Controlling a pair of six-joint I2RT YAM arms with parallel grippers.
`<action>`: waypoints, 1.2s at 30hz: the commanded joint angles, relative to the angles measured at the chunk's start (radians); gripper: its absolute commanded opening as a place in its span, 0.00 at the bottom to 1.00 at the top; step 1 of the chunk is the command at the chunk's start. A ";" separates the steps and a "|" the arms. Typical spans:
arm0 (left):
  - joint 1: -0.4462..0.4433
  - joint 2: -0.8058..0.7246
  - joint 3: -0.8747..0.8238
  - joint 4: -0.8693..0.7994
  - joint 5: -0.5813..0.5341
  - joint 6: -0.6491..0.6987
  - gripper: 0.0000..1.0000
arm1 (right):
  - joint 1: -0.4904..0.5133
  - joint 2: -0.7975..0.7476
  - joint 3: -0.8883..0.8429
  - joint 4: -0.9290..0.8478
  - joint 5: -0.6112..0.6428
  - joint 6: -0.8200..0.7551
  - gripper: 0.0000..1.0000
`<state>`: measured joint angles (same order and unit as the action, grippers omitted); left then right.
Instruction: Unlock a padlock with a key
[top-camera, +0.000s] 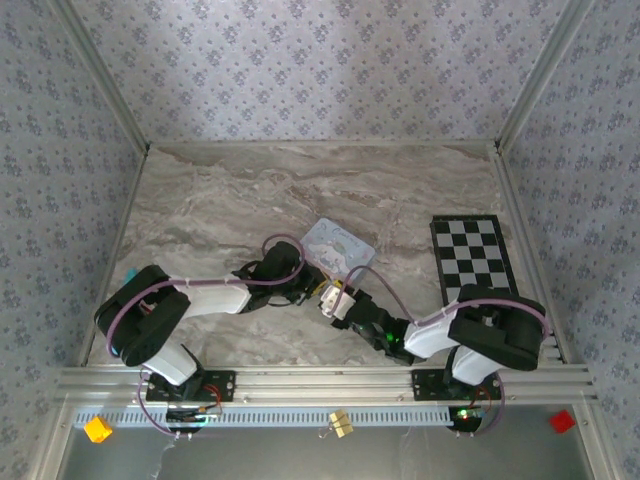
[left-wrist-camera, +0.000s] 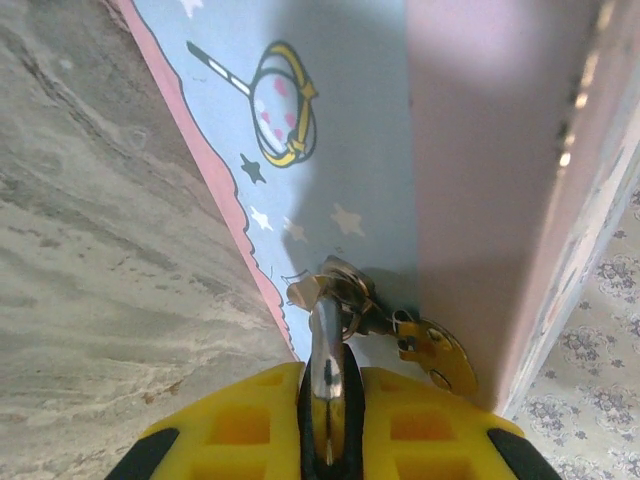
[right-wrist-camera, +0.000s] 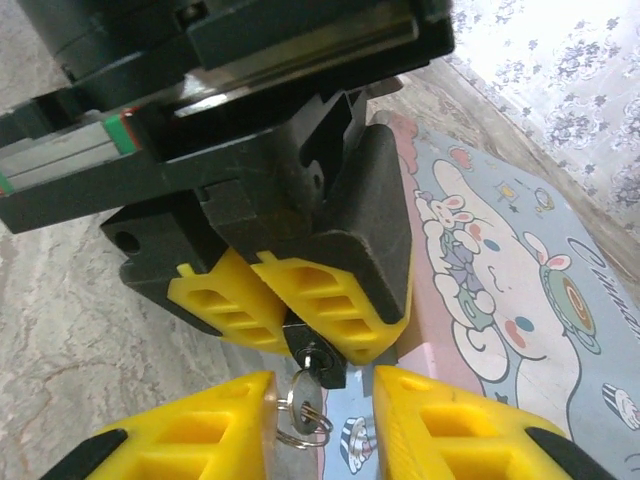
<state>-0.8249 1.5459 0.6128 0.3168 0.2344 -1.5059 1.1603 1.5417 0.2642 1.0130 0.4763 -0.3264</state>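
We judge the task roughly half done. The padlock is off the table, pinched between the yellow pads of the left gripper, whose jaws are closed hard on its small black body. It hangs just beside the edge of the cartoon tin, near the middle of the workspace where the two arms meet. From the right wrist we see the lock's keyhole face turned toward us. The key looks seated in it, and its ring dangles below. The right gripper sits right beside the lock. Its jaws are parted, one finger on either side of the key, and we see no contact with key or ring, so it has hold of nothing. From the left wrist a shiny metal piece shows between that gripper's own pads, and a brassy second key lies against the tin. We cannot tell from any view whether the shackle is latched or free. By our reading, holding the lock and inserting the key are done. Closing the right jaws on the key head, turning it, and freeing the shackle are left. The key head is small and the ring may get in the way.
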 joint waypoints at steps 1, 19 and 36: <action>-0.011 -0.024 -0.019 -0.025 -0.002 -0.007 0.00 | -0.007 0.045 0.009 0.014 0.022 0.016 0.30; 0.004 -0.043 -0.031 -0.001 -0.013 -0.020 0.00 | 0.033 0.025 -0.031 0.061 0.030 0.043 0.33; -0.001 -0.070 -0.048 -0.022 -0.020 -0.015 0.00 | 0.022 0.103 0.013 0.109 0.033 0.025 0.24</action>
<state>-0.8249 1.4975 0.5690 0.3138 0.2161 -1.5127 1.1889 1.6310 0.2569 1.0920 0.4835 -0.3073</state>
